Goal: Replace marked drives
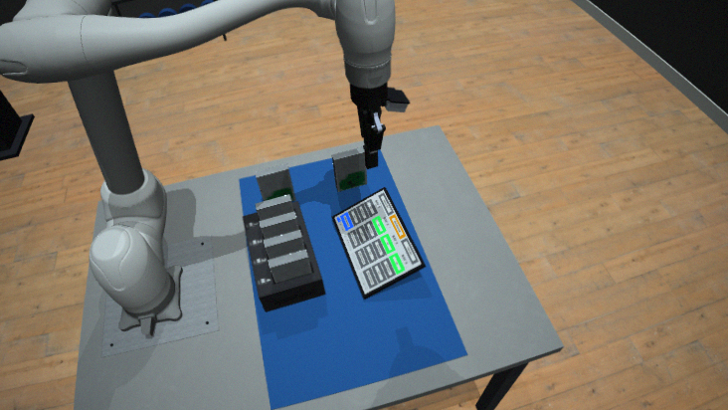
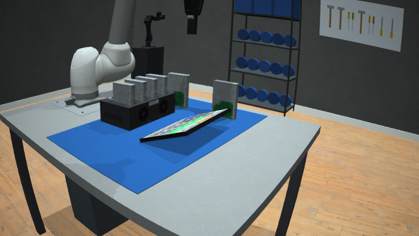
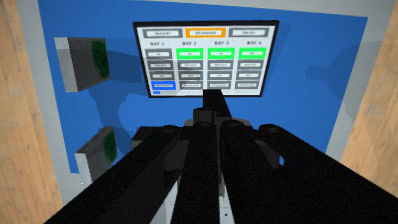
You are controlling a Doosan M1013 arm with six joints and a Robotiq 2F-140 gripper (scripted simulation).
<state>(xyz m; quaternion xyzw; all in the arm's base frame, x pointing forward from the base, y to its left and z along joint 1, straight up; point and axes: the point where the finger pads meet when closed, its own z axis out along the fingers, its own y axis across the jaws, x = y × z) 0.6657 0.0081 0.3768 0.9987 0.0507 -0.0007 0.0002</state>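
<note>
Showing four filled bays in the dock (image 1: 292,298) (image 2: 117,117); jaws (image 1: 371,166) (image 2: 192,33) closed, empty; one spare drive and the old drive standing outside; bay 1 singled out in blue on the screen (image 1: 356,239) (image 2: 187,126) (image 3: 207,35); its drive apparently replaced and now rebuilding.

The mat (image 1: 346,325) (image 2: 117,158) (image 3: 300,65) looks smooth and matt, the floor (image 1: 586,203) (image 2: 351,176) (image 3: 15,125) wooden, the drives (image 1: 282,239) (image 2: 123,93) metallic grey.

arm (image 1: 203,38) (image 2: 85,69): pale grey, rounded | upper link: darker grey | gripper (image 1: 371,157) (image 2: 192,29) (image 3: 211,104): black, narrow-fingered
</note>
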